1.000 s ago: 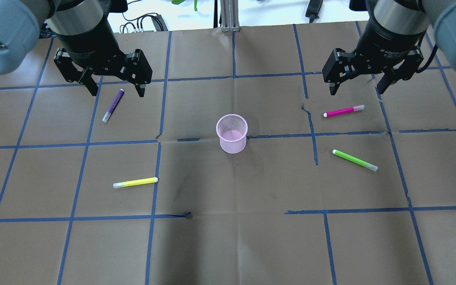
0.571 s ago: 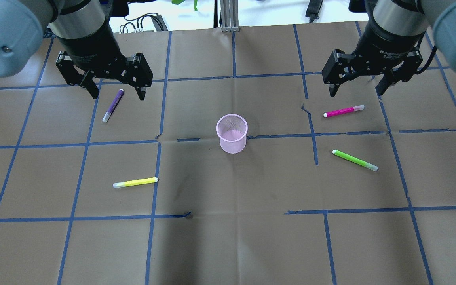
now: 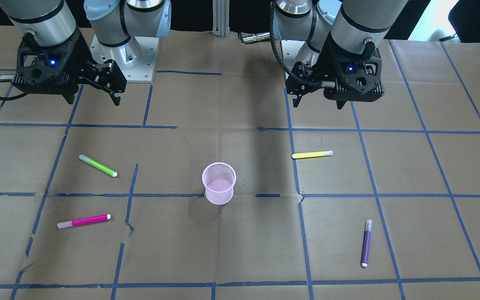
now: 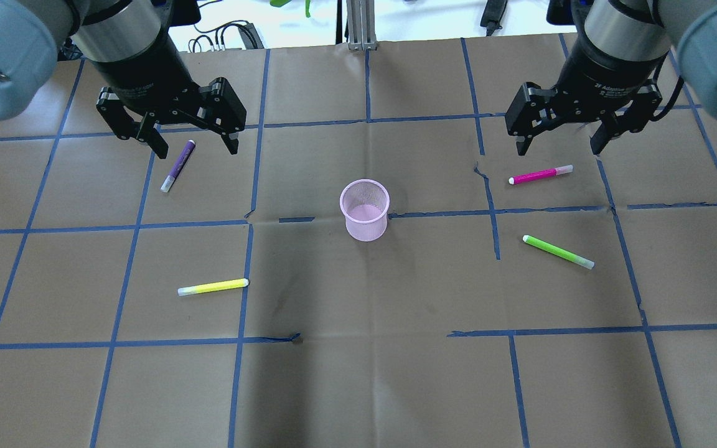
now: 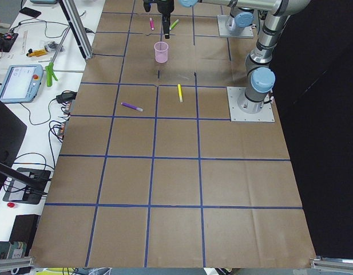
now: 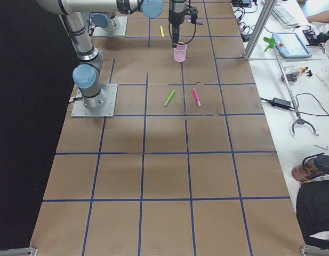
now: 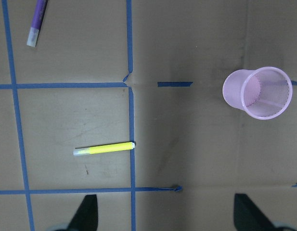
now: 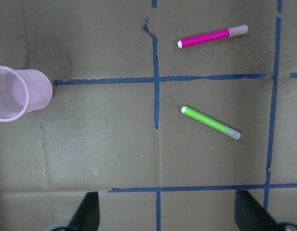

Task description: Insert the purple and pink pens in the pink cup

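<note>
1. Purple pen (image 4: pixel 178 165): the left gripper (image 4: pixel 198 152) hangs well to one side of it, jaws wide, empty, and clear of the table.
2. Pink pen (image 4: pixel 540 175): the right gripper (image 4: pixel 557 150) is raised just behind it, jaws also wide and empty.
3. Both pens lie flat on the brown paper, one on each side of the pink cup (image 4: pixel 365 210) and well apart from it. The cup stands upright mid-table, mouth up.
4. Handling, my read: light, stiff plastic barrels, smooth and round, so likely to roll or squirt out of an off-centre pinch. Take them mid-barrel with the fingers across the axis.
5. The cup is thin mesh and looks light. A knock on the rim could tip or shift it, so enter from straight above.
6. The yellow pen (image 4: pixel 213 287) and green pen (image 4: pixel 557 251) are not wanted. The green one lies near the pink one.
</note>
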Controlling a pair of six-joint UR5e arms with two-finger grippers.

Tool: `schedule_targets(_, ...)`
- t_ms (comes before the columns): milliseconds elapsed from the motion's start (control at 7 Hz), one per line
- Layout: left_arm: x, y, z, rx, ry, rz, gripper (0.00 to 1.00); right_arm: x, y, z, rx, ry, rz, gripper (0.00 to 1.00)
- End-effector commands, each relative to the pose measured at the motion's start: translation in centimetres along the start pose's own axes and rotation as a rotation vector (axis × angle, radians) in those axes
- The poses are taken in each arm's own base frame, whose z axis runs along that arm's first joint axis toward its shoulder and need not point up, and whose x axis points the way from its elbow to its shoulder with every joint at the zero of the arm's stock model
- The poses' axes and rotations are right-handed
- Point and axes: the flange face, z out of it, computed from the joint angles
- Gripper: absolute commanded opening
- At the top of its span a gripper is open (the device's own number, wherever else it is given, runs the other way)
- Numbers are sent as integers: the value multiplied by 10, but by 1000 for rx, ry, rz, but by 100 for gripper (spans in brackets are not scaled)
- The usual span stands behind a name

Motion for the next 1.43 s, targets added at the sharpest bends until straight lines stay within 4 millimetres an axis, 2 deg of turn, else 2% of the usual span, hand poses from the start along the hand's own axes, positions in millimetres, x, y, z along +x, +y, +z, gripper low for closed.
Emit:
schedule_targets(0, -1, 0, 0, 4, -2, 6, 98, 0, -1, -2, 7, 0, 0, 100)
schedule_targets(143, -1, 0, 2, 1, -2, 9, 98, -1, 1, -9, 22, -12, 8, 100)
schedule_targets(286, -1, 0, 3, -3, -3, 22, 98, 0, 0, -1, 4, 0, 8, 100)
schedule_targets(429, -3, -4, 6, -6, -4, 112, 98, 0, 0, 1, -3, 2, 8, 100)
schedule_targets(571, -18, -21, 9, -12, -2, 160, 98, 1, -2, 0, 7, 2, -7, 100)
schedule_targets(714, -33, -32, 19, 14, 1, 193, 98, 11, -8, 3, 1, -1, -42, 100)
schedule_targets(857, -56, -60, 31, 55, -3, 176, 98, 33, -16, 5, -1, -7, -73, 100)
schedule_targets(1000, -81, -82, 43, 55, -1, 134, 98, 64, -21, 2, 5, -8, -99, 100)
schedule_targets(1143, -78, -86, 54, 34, 3, 127, 98, 95, -28, 0, 34, 1, -186, 100)
schedule_targets(1286, -81, -91, 51, 41, 2, 119, 98, 117, -34, -1, 58, 15, -316, 100)
